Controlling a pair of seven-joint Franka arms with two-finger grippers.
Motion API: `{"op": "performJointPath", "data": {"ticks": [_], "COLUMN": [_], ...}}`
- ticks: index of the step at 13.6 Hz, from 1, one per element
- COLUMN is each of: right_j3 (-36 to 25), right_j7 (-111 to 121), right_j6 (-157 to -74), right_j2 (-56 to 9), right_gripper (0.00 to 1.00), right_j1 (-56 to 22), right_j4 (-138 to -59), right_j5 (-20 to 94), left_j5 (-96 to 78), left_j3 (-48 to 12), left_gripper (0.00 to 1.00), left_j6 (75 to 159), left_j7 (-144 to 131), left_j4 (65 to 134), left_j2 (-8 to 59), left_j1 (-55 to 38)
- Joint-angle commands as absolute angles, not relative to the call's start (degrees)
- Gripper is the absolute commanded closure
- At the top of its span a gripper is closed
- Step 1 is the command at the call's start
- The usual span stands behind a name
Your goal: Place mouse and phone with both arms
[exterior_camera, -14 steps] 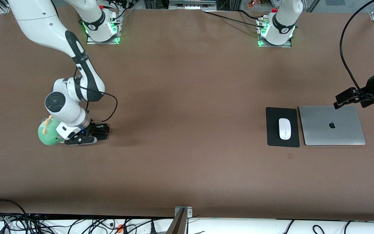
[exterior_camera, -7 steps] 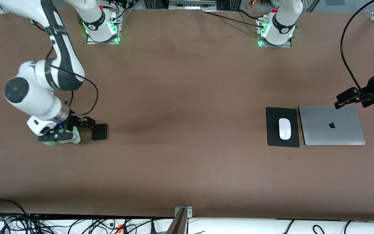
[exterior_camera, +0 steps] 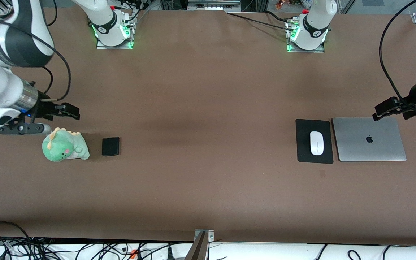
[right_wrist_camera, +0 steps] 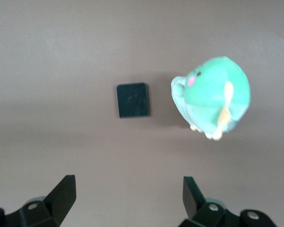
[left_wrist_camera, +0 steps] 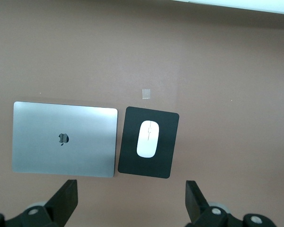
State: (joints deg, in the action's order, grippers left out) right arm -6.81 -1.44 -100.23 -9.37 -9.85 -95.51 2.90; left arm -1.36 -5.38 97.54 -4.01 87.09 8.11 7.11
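- Front view: the phone (exterior_camera: 110, 146) is seen lying flat on the table (exterior_camera: 208, 108), toward the right arm's end, just beside a green dinosaur plush toy (exterior_camera: 65, 145) and not touching it.
- The mouse (exterior_camera: 316, 143) is seen resting on a black mouse pad (exterior_camera: 303, 126), toward the left arm's end of the table, with a closed silver laptop (exterior_camera: 368, 139) just beside the pad.
- The right end effector (exterior_camera: 54, 119) is held in the air over bare table near the plush toy; its fingers are spread wide and nothing is gripped.
- The left end effector (exterior_camera: 381, 112) is held over the table near the laptop's edge, likewise spread wide and empty; in the left wrist view the mouse (left_wrist_camera: 147, 138) and pad (left_wrist_camera: 168, 123) are framed between its fingertips (left_wrist_camera: 66, 198).
- Both items appear to be set down already, so the step in hand is judged to be clearing both arms away.
- For this to be done well, each end effector should be lifted straight up before any sideways travel, so that the phone (right_wrist_camera: 133, 100) and the plush toy (right_wrist_camera: 215, 90) are not nudged.
- The fingers are best left spread, and the left arm's cable is best kept clear of the laptop.
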Motion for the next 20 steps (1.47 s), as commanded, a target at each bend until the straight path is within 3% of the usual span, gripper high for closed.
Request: {"op": "performJointPath", "data": {"ticks": [1,6,11,20], "right_j3": [-6.24,-6.68,-8.70,-8.61], "right_j7": [-0.44,-1.14,-0.44,-1.14], "right_j6": [-95.37,-92.91,-88.51,-88.68], "right_j2": [-7.48,-3.17,-3.96,-3.95], "right_gripper": [0.00,0.00,0.00,0.00], "right_j1": [-7.47,-7.47,-7.47,-7.56], "right_j4": [-93.87,-93.78,-86.84,-85.96], "right_j5": [3.08,1.49,2.02,1.49], "left_j5": [-1.93,-1.93,-1.93,-1.93], "left_j3": [-5.54,-5.54,-5.62,-5.63], "left_gripper": [0.00,0.00,0.00,0.00], "left_j6": [96.15,96.15,96.15,96.15], "left_j7": [-2.90,-2.90,-2.90,-2.90], "left_j4": [85.87,85.87,85.87,85.87], "left_j2": [8.17,8.26,8.26,8.26], "left_j1": [7.47,7.38,7.38,7.38]}}
